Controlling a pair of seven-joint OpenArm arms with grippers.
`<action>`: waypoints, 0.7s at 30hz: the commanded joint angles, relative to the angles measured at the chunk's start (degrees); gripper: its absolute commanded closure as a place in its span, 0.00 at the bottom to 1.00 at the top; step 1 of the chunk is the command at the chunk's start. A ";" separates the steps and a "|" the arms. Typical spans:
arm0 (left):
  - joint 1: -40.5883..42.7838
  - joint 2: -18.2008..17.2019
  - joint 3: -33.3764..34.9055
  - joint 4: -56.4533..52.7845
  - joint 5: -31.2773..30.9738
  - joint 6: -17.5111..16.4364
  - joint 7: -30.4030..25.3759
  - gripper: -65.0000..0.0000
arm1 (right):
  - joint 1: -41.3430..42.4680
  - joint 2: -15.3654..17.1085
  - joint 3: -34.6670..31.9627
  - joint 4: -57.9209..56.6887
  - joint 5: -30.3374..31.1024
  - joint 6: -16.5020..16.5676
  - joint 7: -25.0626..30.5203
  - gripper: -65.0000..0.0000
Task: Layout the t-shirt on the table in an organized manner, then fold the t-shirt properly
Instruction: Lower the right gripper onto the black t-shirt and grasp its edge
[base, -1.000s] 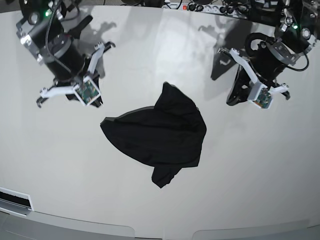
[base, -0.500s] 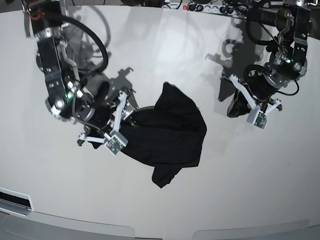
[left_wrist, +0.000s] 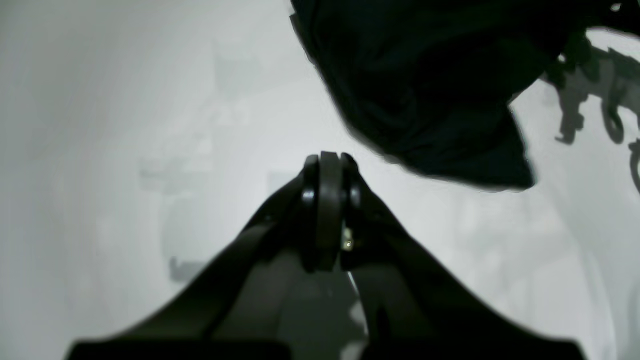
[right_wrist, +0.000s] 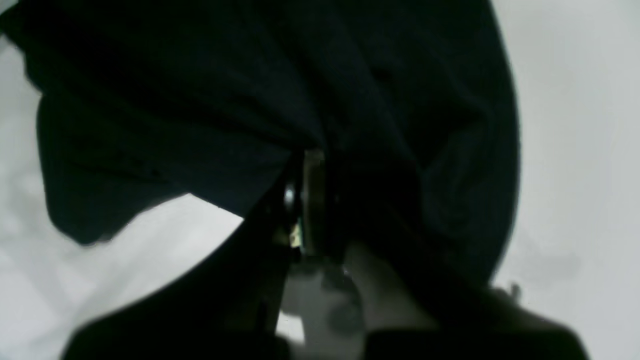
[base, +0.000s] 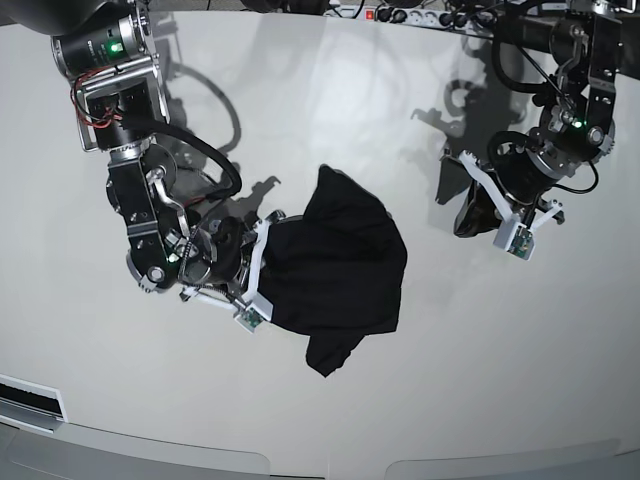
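Two grippers are at work, and only one has cloth. In its wrist view the right gripper (right_wrist: 312, 200) has its jaws pressed together with black fabric bunched around and over them, so it appears to be pinching an edge of the t-shirt (right_wrist: 280, 90), though the darkness there makes the exact bite hard to confirm. In the base view that gripper (base: 262, 285) sits at the shirt's near-left edge, where the cloth is drawn into a ridge against it.

The left gripper (left_wrist: 327, 165) has its jaws closed flat against each other with nothing between them. It hangs over bare table (left_wrist: 125, 150), and the shirt's nearest corner (left_wrist: 450, 125) lies just beyond its tips without touching. In the base view it (base: 495, 215) is well apart from the garment.

The t-shirt (base: 340, 265) lies crumpled near the middle of the table (base: 480, 370), folded over itself, one narrow flap trailing toward the front edge. No sleeve or collar can be made out, so the layout step looks barely begun.

The risks follow from the single grip. A pull by the right arm alone would likely drag the whole heap rather than spread it. If the pinch holds several layers, lifting would keep them bundled. A shallow bite on the hem could also slip free on the glossy surface.
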 joint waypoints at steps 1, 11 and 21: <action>-0.61 -0.63 -0.31 0.90 -0.74 -0.24 -1.49 1.00 | 2.40 0.07 0.28 4.24 1.07 -0.07 0.70 1.00; -0.61 -0.66 -0.31 0.90 -0.70 -0.24 -1.42 1.00 | 0.42 0.24 0.48 40.70 1.51 -1.99 -5.18 1.00; 0.00 -0.59 -0.31 0.85 -0.76 -0.33 -1.03 1.00 | 0.39 -0.13 1.09 43.60 2.49 -5.88 -5.53 1.00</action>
